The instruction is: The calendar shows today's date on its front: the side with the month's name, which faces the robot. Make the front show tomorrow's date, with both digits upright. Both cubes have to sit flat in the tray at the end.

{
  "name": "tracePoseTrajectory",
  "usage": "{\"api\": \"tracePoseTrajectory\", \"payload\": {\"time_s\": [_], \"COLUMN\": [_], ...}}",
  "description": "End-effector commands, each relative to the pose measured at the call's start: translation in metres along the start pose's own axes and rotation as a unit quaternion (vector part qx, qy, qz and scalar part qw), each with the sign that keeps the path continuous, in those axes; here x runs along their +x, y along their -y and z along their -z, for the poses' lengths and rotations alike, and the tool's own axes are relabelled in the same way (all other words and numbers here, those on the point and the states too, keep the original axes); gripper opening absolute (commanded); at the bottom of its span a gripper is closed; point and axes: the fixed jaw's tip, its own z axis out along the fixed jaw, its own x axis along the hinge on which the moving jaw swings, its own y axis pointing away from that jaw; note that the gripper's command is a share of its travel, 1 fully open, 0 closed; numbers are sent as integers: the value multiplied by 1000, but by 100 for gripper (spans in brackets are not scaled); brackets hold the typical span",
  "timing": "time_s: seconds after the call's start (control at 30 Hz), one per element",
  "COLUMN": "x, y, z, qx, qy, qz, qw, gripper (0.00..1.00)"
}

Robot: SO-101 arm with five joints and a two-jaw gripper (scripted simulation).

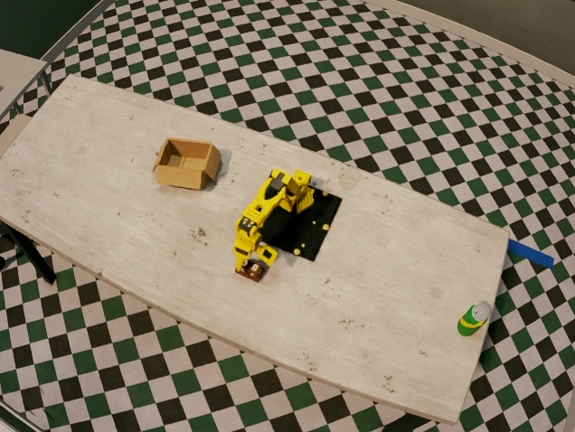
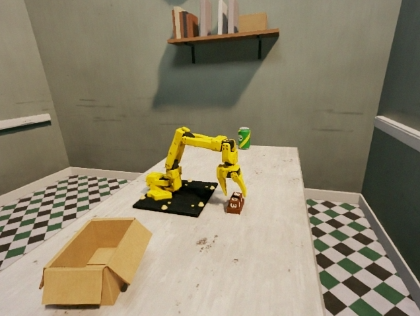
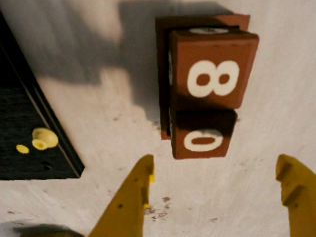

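The yellow hand [image 1: 254, 263] [image 2: 235, 195] [image 3: 215, 161] hangs beyond the near-black board's outer side with its fingers parted and nothing between them, just beside the brown calendar [image 1: 247, 275] [image 2: 234, 209] [image 3: 163, 99] on the pale surface [image 1: 185, 259] [image 2: 257, 258] [image 3: 270, 134]. In the calendar's tray sit two number cubes side by side, the wrist view showing an 8 on top of one cube [image 3: 212, 74] and a 0 on top of the other [image 3: 202, 134], the 0 cube nearer the fingers
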Motion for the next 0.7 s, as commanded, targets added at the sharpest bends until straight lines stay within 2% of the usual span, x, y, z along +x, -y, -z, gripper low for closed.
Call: {"api": "tracePoseTrajectory", "payload": {"time_s": [0.0,0.2,0.67], "x": [1,1,0], "y": [-2,-3,-4], "z": [-11,-20,-28], "qx": [-10,-10,-10], "qy": [2,2,2], "qz": [-7,-7,-7], "qw": [1000,1000,1000], "gripper": [35,35,35]}}
